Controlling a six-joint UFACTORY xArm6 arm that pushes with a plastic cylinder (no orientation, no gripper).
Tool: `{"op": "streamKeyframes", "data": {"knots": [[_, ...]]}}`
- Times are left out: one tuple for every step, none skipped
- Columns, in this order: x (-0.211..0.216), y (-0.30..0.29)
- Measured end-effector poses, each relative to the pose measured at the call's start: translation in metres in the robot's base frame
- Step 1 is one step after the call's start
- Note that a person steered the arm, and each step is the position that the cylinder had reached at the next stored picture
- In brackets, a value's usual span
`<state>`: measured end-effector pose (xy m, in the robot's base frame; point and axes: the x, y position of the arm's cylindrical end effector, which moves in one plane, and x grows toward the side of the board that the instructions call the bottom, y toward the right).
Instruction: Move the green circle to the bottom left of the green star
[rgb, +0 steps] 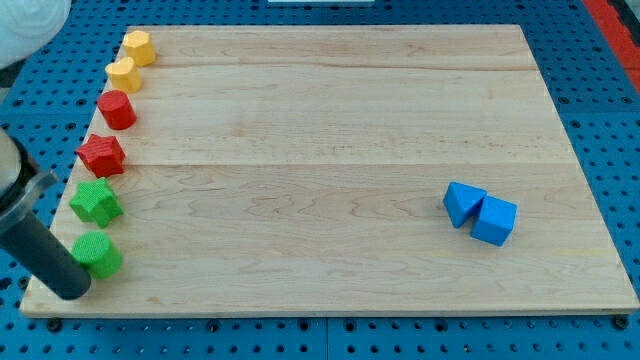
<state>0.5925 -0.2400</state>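
The green circle (97, 254) lies near the board's bottom left corner. The green star (96, 202) lies just above it along the left edge, a small gap between them. My dark rod comes in from the view's left edge and slants down to my tip (74, 288), which sits at the circle's lower left, touching or almost touching it.
Along the left edge above the star lie a red star (101, 155), a red circle (117, 109), a yellow block (122, 73) and a yellow hexagon (138, 47). Two blue blocks (464, 203) (494, 220) touch at the right. The wooden board (330, 150) rests on a blue perforated table.
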Motion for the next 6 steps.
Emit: {"op": "streamKeyframes", "data": {"knots": [[0.021, 0.02], [0.021, 0.068], [-0.007, 0.067], [-0.022, 0.048], [-0.029, 0.045], [-0.029, 0.046]]}}
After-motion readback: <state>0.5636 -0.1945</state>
